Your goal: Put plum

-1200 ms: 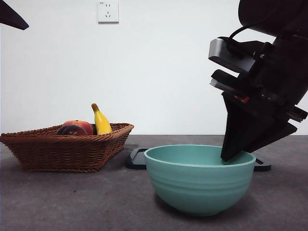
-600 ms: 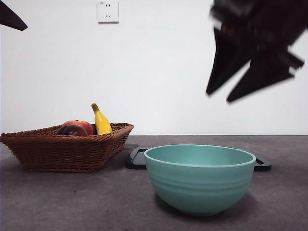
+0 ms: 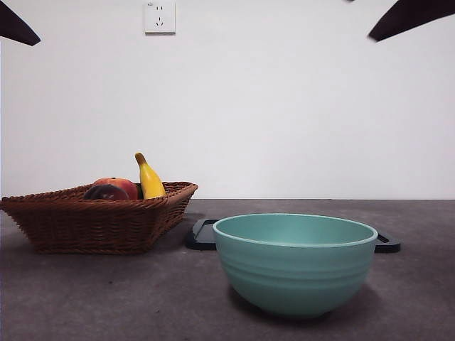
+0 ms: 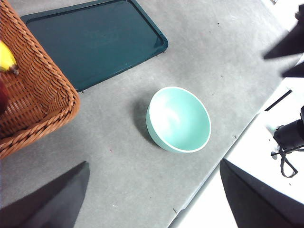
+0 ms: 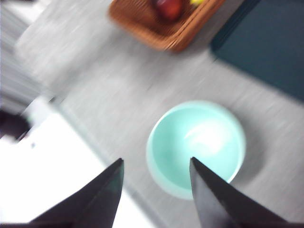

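- Above the bench's right side, the right gripper (image 5: 154, 194) now shows in the front view only as a dark tip at the top corner. A second ago its jaws reached down inside the teal bowl (image 3: 295, 266), and half a second ago they were already lifting clear.
- Its jaws stand partly open with nothing between them. The wrist view is blurred, which suggests the arm is moving.
- Both wrist views look into the bowl and show only bare teal, so nothing was left there.
- The plum (image 3: 105, 192) lies in the wicker basket (image 3: 99, 220) toward the bench's left edge. It sits low against the red-orange fruit (image 3: 121, 185), with the banana (image 3: 149, 181) upright just beside them.
- The left gripper (image 4: 154, 199) waits high over the bench, wide and also empty.
- The dark tray (image 3: 202, 234) lies flat behind the bowl, between it and the basket.
- As I read it, the plum's move has not begun. A gripper must next go to the basket and pick the dark fruit, not its red neighbour.
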